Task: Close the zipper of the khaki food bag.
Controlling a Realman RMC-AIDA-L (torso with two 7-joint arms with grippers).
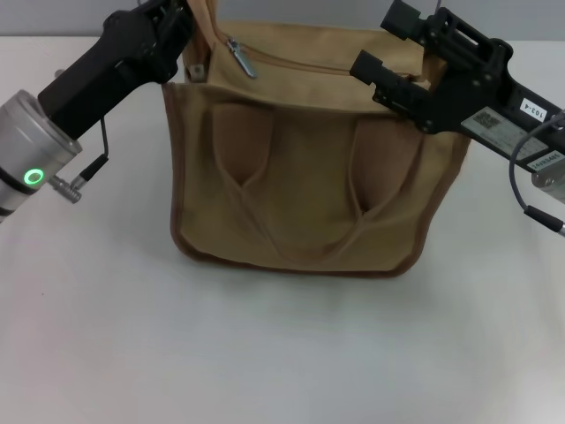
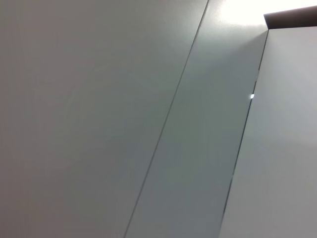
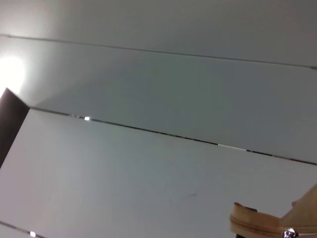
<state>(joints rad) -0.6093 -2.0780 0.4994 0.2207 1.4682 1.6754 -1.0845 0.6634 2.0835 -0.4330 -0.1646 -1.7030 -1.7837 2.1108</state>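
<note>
The khaki food bag (image 1: 300, 177) stands upright in the middle of the white table in the head view, one handle loop hanging down the front. The zipper (image 1: 309, 64) runs along the top panel, with its silver pull tab (image 1: 241, 56) near the left end. My left gripper (image 1: 181, 22) is at the bag's top left corner, shut on a tan fabric strip (image 1: 205, 18) that it holds upright. My right gripper (image 1: 381, 42) is open over the bag's top right end, its fingers apart. The right wrist view shows a tan zipper end (image 3: 257, 225).
The white table (image 1: 282, 353) stretches in front of and to both sides of the bag. The left wrist view shows only pale wall panels (image 2: 148, 124). A cable (image 1: 521, 190) hangs from my right arm.
</note>
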